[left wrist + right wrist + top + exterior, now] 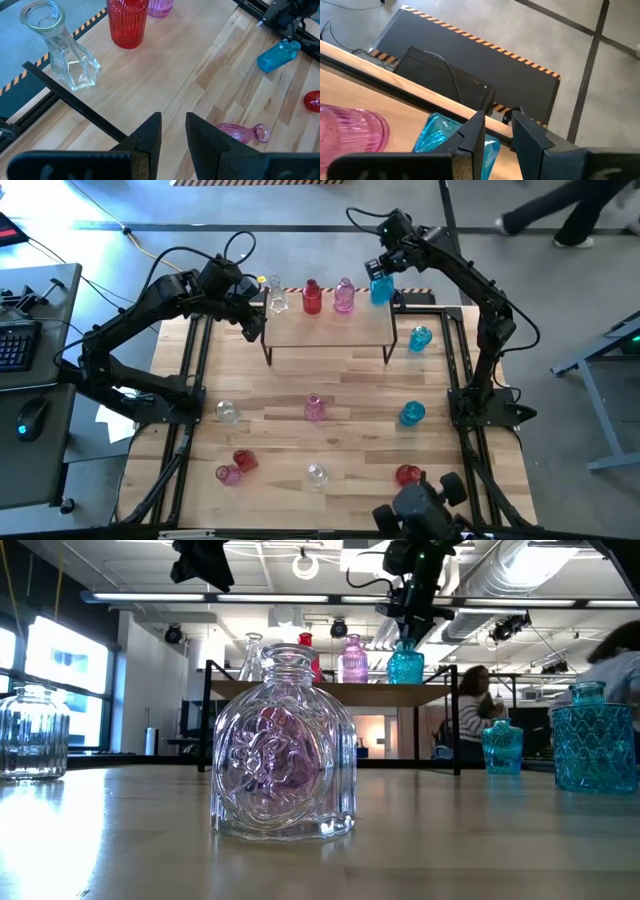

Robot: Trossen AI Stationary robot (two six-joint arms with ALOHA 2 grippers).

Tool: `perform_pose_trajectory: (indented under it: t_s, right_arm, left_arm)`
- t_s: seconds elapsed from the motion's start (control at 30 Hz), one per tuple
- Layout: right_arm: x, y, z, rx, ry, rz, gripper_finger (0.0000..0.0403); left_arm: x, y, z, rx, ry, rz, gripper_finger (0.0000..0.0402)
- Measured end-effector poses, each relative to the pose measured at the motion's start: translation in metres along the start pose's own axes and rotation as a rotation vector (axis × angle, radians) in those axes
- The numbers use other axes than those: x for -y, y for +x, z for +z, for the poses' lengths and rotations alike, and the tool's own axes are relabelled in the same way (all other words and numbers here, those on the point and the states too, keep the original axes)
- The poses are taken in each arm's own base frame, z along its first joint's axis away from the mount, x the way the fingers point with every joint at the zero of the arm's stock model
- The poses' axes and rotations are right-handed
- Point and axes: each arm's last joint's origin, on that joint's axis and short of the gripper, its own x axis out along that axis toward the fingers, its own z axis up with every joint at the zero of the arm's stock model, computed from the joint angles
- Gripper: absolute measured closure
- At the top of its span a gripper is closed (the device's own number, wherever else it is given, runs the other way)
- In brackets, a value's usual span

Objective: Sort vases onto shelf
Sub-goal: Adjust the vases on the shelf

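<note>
My right gripper [495,125] is hovering at the right end of the shelf [330,328], its fingers drawn nearly closed with only a slim gap. The blue vase [440,132] is right at the tips; I cannot tell whether I am touching it. My left gripper [173,122] is waiting at the shelf's left end, equally narrowed; that one is empty.

I am judging the job about a third done. Three vases are lining the back of the shelf: a clear vase [277,302], a red vase [312,298] and a pink vase [344,296]; the blue one is joining them. Eight are waiting on the tabletop [350,380]: a blue one beside the shelf [420,337], another blue [412,413], a pink one mid-table [314,407], a clear one [227,412], and, along the near edge, a red [243,461] and pink [228,474] lying together, a clear [316,474] and a red [407,475].

The table is light slatted wood in a black frame. Around it, grey concrete floor is showing, a desk with a keyboard [15,345] is sitting to my left, and a person [560,210] is walking past beyond my right arm.
</note>
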Motion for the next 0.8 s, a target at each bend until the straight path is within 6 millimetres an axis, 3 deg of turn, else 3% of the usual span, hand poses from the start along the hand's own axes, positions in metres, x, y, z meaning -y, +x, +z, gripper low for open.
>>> perform_pose_trajectory:
  t_s: [0.8]
  right_arm:
    - [-0.018, -0.005, -0.008, -0.015, -0.012, -0.017, 0.0323]
  left_arm:
    - [0.000, 0.000, 0.000, 0.000, 0.000, 0.000, 0.0321]
